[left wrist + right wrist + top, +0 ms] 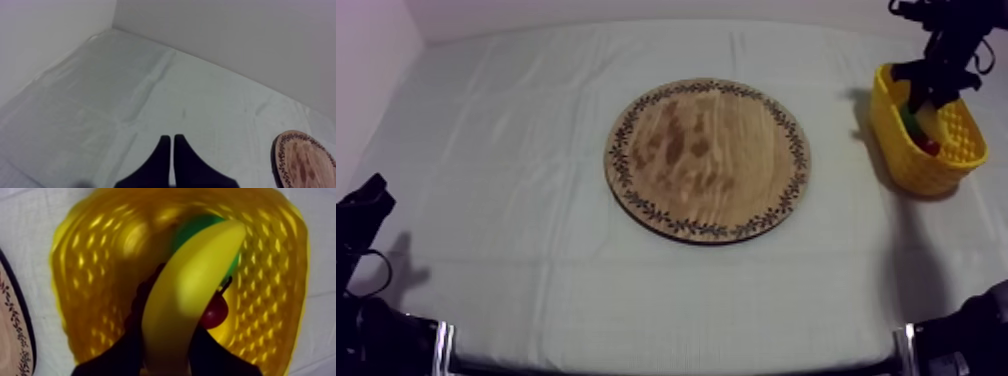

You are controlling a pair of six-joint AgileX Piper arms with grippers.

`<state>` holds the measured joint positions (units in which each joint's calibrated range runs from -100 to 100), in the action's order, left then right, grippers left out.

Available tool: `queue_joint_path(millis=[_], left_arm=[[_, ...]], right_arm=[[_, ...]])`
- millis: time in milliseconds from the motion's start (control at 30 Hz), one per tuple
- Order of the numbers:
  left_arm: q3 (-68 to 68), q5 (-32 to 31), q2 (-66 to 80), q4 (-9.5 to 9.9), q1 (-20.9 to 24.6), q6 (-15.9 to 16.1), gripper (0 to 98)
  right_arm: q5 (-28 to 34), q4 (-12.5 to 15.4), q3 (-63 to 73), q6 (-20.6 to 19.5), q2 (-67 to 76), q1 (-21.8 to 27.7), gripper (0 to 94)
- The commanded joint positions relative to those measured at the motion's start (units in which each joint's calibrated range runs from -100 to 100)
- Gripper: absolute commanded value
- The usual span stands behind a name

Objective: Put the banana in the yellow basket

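The banana [192,283] is yellow and sits lengthwise between the black fingers of my right gripper [175,323], which is opening around it inside the mouth of the yellow basket [95,263]. Under it lie a green fruit [200,225] and a small red fruit [215,313]. From above, my right gripper [933,95] hangs over the basket [908,160] at the table's far right. The round wooden board [708,160] in the middle is bare. My left gripper [366,200] rests low at the left, its fingers [163,150] together as a narrow wedge.
The grey-white cloth covers the whole table. The board's patterned rim [280,160] lies to the right of my left gripper, and its edge [15,328] lies just beside the basket. White walls stand behind the table.
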<state>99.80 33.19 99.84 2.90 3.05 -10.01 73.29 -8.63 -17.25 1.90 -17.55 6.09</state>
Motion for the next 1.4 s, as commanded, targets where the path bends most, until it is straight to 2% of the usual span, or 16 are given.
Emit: queue_joint_path(millis=[0,233,433,567,700,967,1367], left_arm=[[-0.02,-0.04,-0.02,0.00,0.02,0.01,0.1],[-0.02,-0.04,-0.02,0.00,0.02,0.01,0.1],[-0.02,-0.04,-0.02,0.00,0.02,0.00,0.1],[-0.02,-0.04,-0.02,0.00,0.02,0.00,0.1],[-0.02,-0.04,-0.02,0.00,0.02,0.01,0.1],[-0.02,-0.04,-0.02,0.00,0.02,0.02,0.1],[-0.02,-0.04,-0.02,0.00,0.02,0.02,0.1]], right_arm=[[-0.81,-0.25,-0.55,-0.13,-0.35,0.21,24.6],[-2.79,-0.82,-1.90,-1.14,-1.18,0.70,54.0],[-1.77,-0.64,-0.76,-0.97,0.12,0.27,67.0],[-0.74,0.19,1.00,-0.79,3.01,0.55,72.1],[-0.38,1.23,1.55,-0.32,7.43,1.15,72.5],[-2.75,3.12,-3.61,1.28,19.80,2.60,66.1],[-13.78,5.04,-23.68,3.47,43.73,3.13,54.0]])
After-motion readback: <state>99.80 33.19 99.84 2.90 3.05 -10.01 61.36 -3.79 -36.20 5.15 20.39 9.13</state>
